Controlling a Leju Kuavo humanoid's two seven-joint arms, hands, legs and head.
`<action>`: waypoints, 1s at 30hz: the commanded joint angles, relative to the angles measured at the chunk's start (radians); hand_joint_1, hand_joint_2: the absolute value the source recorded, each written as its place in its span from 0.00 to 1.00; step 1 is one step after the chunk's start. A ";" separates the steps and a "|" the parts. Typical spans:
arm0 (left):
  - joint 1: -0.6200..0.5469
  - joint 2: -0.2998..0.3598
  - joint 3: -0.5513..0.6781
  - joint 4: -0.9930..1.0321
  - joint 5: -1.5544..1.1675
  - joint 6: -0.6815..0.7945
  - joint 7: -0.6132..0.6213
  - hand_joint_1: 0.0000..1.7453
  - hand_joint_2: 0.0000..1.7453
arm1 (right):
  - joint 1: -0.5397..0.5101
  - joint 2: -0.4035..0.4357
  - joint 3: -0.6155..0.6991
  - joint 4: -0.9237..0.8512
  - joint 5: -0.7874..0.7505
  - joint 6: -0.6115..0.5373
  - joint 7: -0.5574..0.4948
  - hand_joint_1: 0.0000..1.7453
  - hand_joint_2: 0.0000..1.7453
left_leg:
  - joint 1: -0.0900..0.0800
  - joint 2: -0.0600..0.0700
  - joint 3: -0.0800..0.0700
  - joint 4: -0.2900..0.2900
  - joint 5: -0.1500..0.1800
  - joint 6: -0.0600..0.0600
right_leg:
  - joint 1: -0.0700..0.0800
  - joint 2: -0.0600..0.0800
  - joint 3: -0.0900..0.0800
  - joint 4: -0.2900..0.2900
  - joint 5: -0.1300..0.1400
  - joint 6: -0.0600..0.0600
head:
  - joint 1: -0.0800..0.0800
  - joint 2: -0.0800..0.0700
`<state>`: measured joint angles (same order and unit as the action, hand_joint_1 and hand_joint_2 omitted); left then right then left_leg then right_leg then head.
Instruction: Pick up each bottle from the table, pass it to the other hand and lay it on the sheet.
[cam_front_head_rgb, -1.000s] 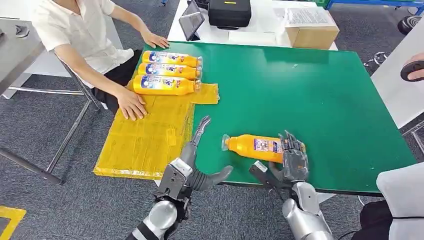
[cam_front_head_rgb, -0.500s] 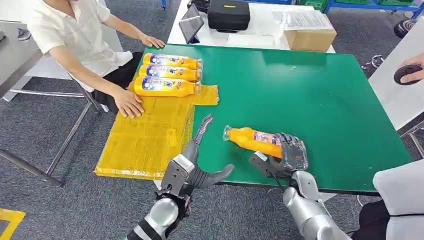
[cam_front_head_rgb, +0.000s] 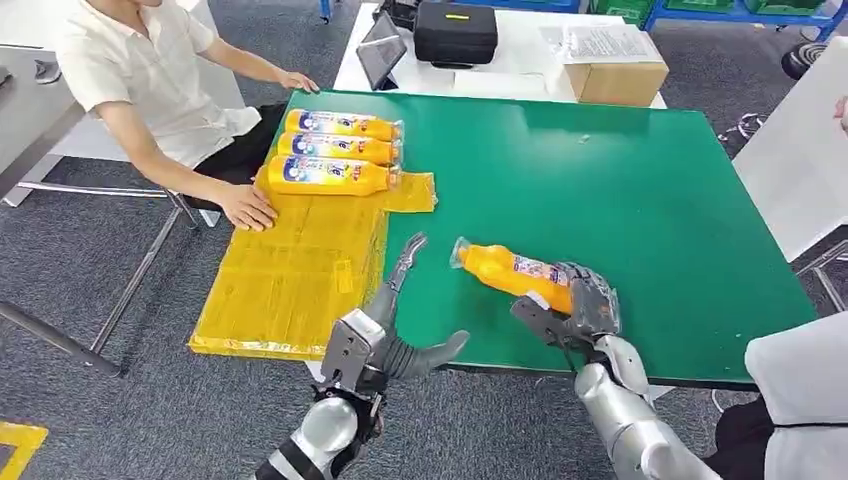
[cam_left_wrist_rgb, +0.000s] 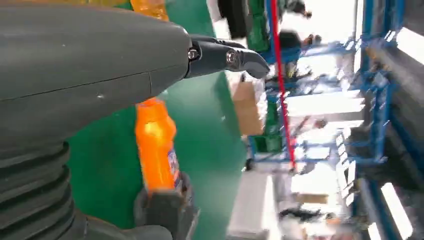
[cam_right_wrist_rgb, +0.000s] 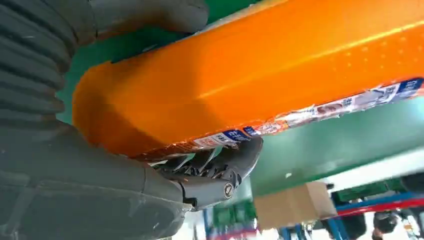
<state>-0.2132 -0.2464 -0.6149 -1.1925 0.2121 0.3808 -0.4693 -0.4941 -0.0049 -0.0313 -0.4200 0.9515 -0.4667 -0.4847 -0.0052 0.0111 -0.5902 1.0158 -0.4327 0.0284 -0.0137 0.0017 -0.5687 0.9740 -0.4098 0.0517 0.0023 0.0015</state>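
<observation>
**Bottle in the right hand, cap pointing at the waiting left hand**

The right hand (cam_front_head_rgb: 585, 308) is gripping one orange bottle (cam_front_head_rgb: 512, 272) by its base end, near the table's (cam_front_head_rgb: 640, 190) near edge, roughly midway along it. The bottle is tilting, its long axis running from the right hand toward the table's far-left corner, cap end leading; whether that end is clear of the green top I cannot tell. The right wrist view is showing fingers wrapped under the orange body.

The left hand (cam_front_head_rgb: 385, 335) is holding nothing, fingers spread wide, and is sitting at the near edge beside the sheet (cam_front_head_rgb: 290, 270). It is lying near the cap end, so the bottle is pointing close past its fingertips; as a judgement, the handover needs only a short closing of that gap.

Counting: four bottles in all, one held and three stacked bottles (cam_front_head_rgb: 335, 148) lying side by side at the sheet's far end by the table's far-left corner. A person's hand (cam_front_head_rgb: 250, 208) is resting on the sheet's left edge.
</observation>
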 joint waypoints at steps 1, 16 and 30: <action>0.096 0.026 0.077 -0.081 0.026 0.053 -0.073 0.00 1.00 | 0.133 0.100 -0.064 -0.062 -0.215 0.172 -0.128 1.00 1.00 | 0.002 0.007 0.003 -0.002 -0.001 -0.003 | 0.002 0.007 0.002 -0.002 0.001 -0.003 | 0.000 0.000; 0.255 0.088 0.209 -0.020 0.633 -0.159 0.165 0.00 1.00 | 0.323 0.091 0.225 -0.620 -0.652 0.197 -0.089 0.92 1.00 | 0.004 0.003 -0.003 -0.001 -0.003 -0.003 | 0.003 0.006 -0.004 0.000 -0.003 -0.002 | -0.001 0.000; 0.143 0.090 0.087 0.062 0.409 -0.332 0.082 0.00 1.00 | 0.312 0.119 0.469 -0.642 -0.669 0.277 -0.097 0.92 1.00 | 0.004 -0.002 -0.016 -0.001 -0.002 -0.003 | 0.003 0.000 -0.015 0.001 -0.003 -0.002 | -0.001 0.000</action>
<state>0.0060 -0.1812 -0.4688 -1.2299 0.6974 0.0702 -0.3635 -0.1568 0.1083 0.2749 -1.0612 0.2972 -0.2095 -0.5905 -0.0018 0.0089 -0.6081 1.0157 -0.4345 0.0271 -0.0109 0.0009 -0.5859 0.9753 -0.4122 0.0507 0.0011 0.0015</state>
